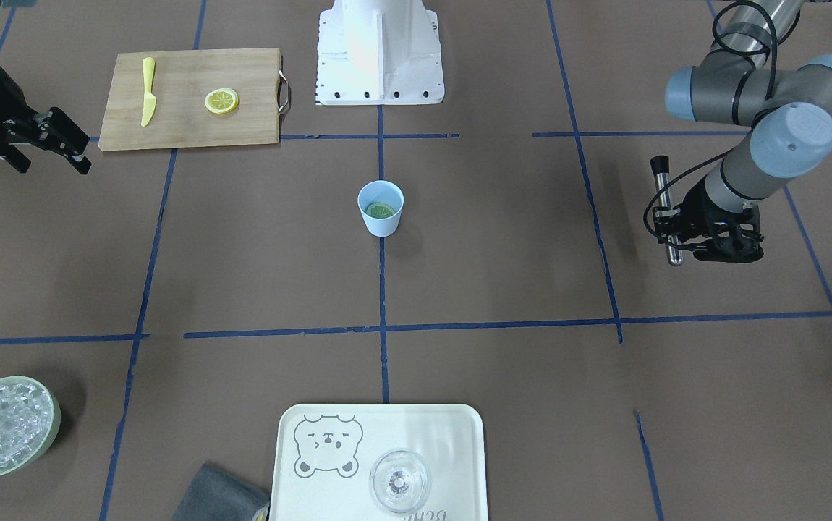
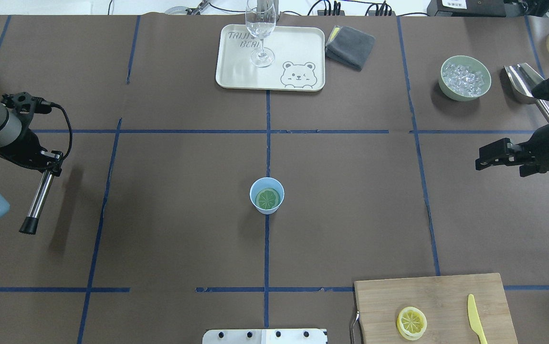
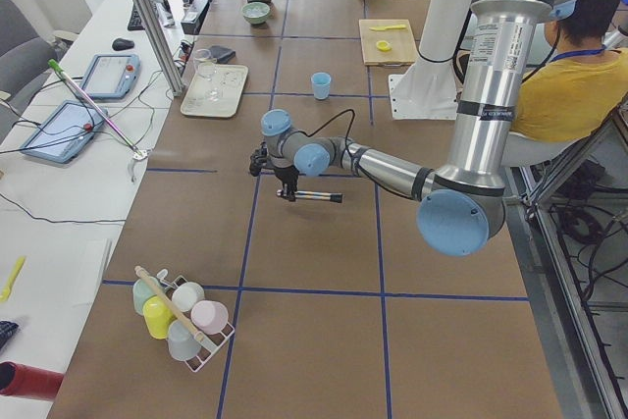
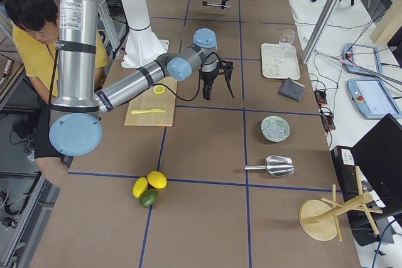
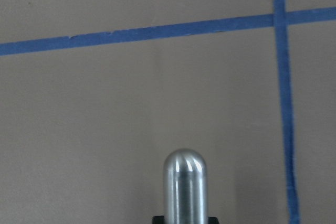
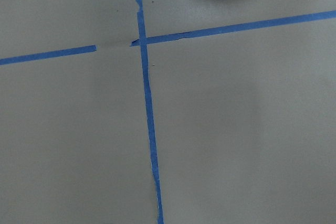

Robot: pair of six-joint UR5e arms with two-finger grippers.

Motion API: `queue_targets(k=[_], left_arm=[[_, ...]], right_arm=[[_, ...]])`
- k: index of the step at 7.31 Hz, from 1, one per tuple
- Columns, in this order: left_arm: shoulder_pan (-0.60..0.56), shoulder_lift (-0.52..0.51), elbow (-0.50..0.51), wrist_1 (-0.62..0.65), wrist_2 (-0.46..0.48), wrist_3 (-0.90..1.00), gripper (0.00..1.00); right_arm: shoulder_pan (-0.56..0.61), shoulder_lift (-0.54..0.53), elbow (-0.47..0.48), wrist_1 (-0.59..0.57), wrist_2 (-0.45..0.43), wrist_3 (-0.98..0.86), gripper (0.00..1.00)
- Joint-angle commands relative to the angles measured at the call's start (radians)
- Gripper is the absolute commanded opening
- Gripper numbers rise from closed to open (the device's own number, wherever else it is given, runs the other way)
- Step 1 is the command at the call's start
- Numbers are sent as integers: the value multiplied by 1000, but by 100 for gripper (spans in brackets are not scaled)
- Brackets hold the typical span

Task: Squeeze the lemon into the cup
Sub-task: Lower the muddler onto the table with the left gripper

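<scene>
Left end effector (image 2: 48, 167) pinching steel rod (image 2: 36, 204), right end effector (image 1: 81, 153) spread, lemon slice (image 2: 268, 198) inside cup (image 2: 266, 182)

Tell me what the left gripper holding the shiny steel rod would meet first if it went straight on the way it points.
Probably the brown paper-covered table. The left gripper, shut on the steel rod, points down; its wrist view shows only paper and blue tape lines ahead. Height is unclear.
</scene>
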Motion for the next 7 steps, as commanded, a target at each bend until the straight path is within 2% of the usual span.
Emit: queue_targets(k=[1,2,7], left_arm=[[-4,12,43,-44,46,-61,0],[-4,12,43,-44,47,-120,0],[2,11,47,-46,50,-109,0]], right_arm=[[0,1,5,-1,0,2,100],[0,1,5,1,0,2,100],[0,1,6,1,0,1,100]])
